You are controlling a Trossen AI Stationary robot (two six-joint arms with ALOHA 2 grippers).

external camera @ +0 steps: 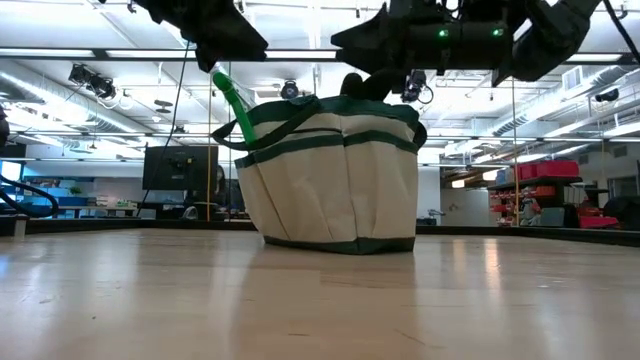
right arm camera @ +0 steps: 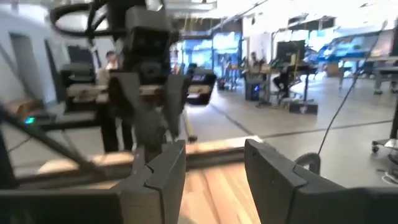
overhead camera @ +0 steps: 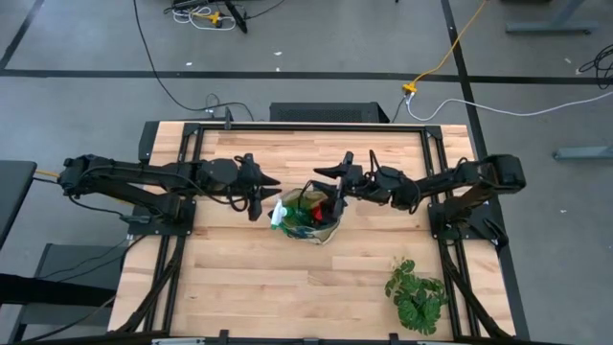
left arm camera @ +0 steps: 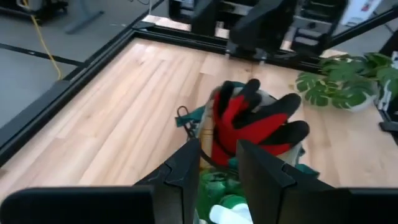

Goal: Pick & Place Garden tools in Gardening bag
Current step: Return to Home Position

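Observation:
The tan gardening bag with dark green trim [overhead camera: 316,218] stands upright on its flat bottom at the table's middle; it also shows in the low view [external camera: 335,175]. Red gloves with black fingertips [left arm camera: 255,124] stick up out of its mouth. A green spray bottle with a white nozzle [left arm camera: 225,200] sits at the bag's left side. I cannot make out the rakes or the shears. My left gripper [overhead camera: 268,195] hovers open just left of the bag and above its rim; its own wrist view shows it too [left arm camera: 217,180]. My right gripper [overhead camera: 330,182] hovers open and empty above the bag's far right rim [right arm camera: 214,168].
A leafy green plant [overhead camera: 417,295] stands near the table's front right corner. Black frame rails [overhead camera: 182,230] run along the table's left and right sides. Bare wooden table [overhead camera: 249,287] lies in front of the bag.

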